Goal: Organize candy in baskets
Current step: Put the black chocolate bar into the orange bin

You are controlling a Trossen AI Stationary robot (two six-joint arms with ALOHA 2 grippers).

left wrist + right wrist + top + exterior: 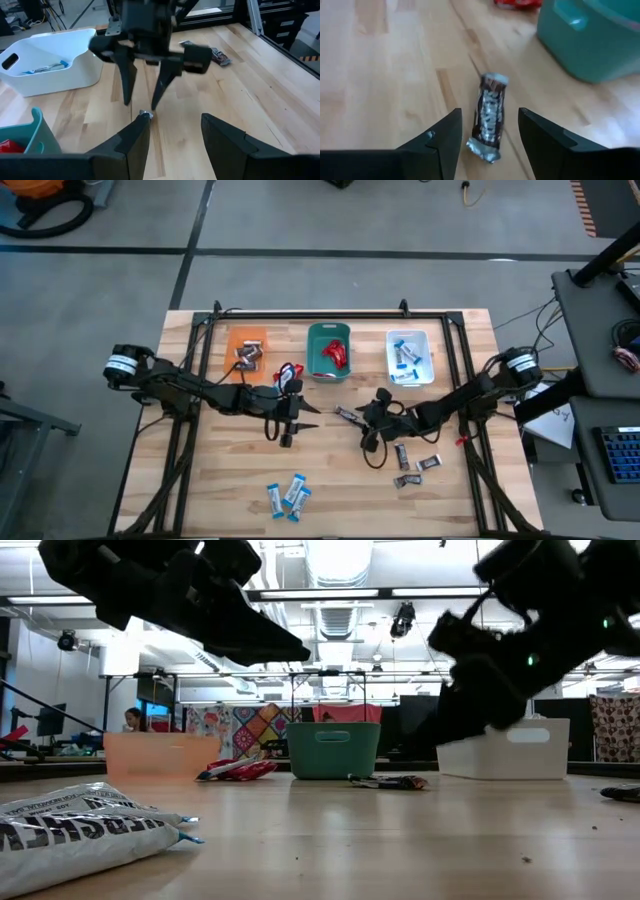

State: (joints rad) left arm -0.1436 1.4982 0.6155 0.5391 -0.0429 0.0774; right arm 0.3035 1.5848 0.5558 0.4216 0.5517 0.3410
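On the pale wood-plank table [330, 470], the right end effector [487, 137] spreads over a crinkly silver-grey bar [490, 117].

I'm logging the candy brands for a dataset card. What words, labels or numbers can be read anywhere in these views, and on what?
"HERSHEY'S", upside down and partly cut off, on the blue-and-white candy wrapper nearest the low camera.
Print on the dark silver-grey candy bar between the right gripper's open fingers: blurred, not readable.
Wrappers in the orange bin, teal bin and white bin: too small to read.
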